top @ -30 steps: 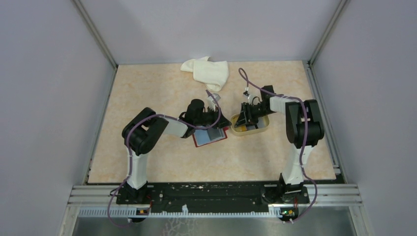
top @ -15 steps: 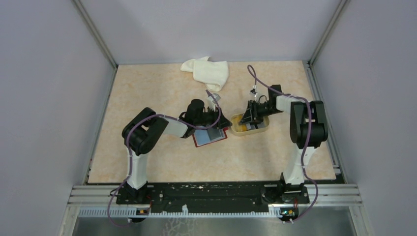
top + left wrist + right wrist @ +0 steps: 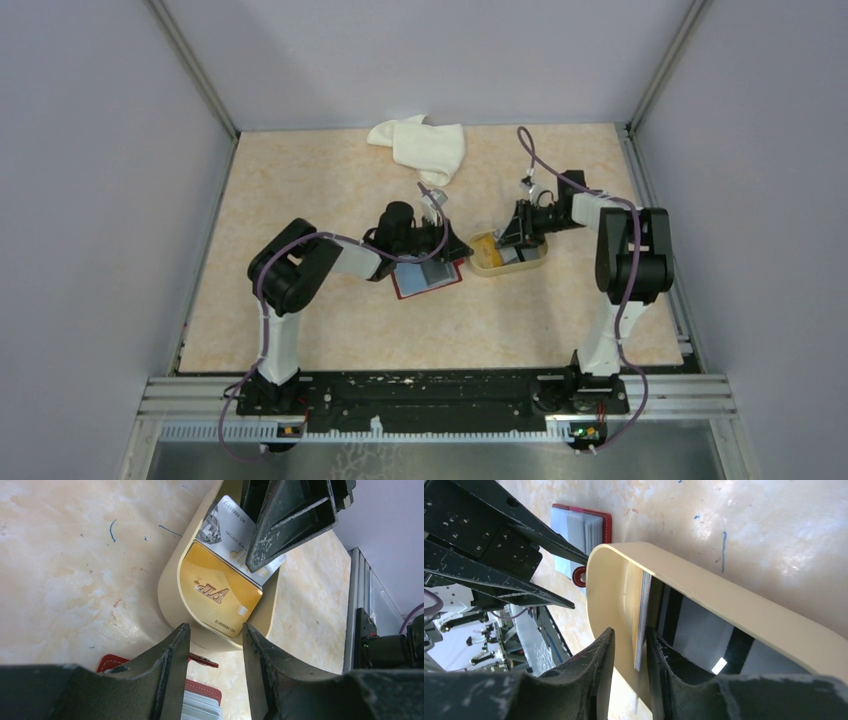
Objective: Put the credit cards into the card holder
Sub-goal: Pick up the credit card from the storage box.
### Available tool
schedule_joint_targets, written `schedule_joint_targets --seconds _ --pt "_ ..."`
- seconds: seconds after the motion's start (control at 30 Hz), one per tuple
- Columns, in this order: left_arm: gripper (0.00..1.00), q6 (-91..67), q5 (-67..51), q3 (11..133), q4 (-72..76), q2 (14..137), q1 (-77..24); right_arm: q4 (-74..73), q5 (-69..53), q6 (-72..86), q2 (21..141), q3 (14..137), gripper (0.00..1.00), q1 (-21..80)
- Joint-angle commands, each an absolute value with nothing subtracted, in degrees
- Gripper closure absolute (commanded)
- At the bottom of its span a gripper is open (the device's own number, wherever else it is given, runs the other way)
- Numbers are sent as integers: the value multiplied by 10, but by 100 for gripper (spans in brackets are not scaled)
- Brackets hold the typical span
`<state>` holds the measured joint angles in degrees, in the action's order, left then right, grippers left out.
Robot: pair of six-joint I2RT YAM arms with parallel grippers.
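Note:
The dark red card holder (image 3: 428, 279) lies open on the table, its grey pockets (image 3: 202, 707) showing below my left gripper (image 3: 215, 645). That gripper is open and holds nothing, and hovers between holder and beige tray (image 3: 482, 262). In the tray lie a gold card (image 3: 220, 592) and a silver card (image 3: 227, 525). My right gripper (image 3: 630, 635) reaches into the tray, open. A thin stack of card edges (image 3: 643, 615) stands between its fingers, against one pad, with a gap to the other.
A crumpled white cloth (image 3: 420, 145) lies at the back of the table. The holder's snap tab (image 3: 202, 660) sticks out toward the tray. The enclosure's grey walls and metal frame rails close in the table on three sides.
My left gripper's jaws have spread wider above the card holder. The right arm has swung back and right while its jaws narrowed around the cards in the tray.

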<state>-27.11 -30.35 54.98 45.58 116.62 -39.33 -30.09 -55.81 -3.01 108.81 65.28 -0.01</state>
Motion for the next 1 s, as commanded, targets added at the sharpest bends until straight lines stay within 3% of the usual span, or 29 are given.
schedule_joint_targets --seconds 0.0,0.2,0.47,0.73,0.97 --pt "50 -271 -314 538 492 1161 -389 -295 -568 -36 1055 666 73 -20" --pt "50 -272 -311 527 506 1154 -386 -293 -546 -33 1050 664 81 -27" --pt "48 -270 -296 487 547 1128 -375 -291 -508 -39 1020 662 100 -34" --pt "41 -255 -272 425 612 1075 -364 -291 -499 -56 975 656 100 -42" --pt "29 -229 -267 346 692 1005 -355 -259 -648 -94 930 625 100 -40"
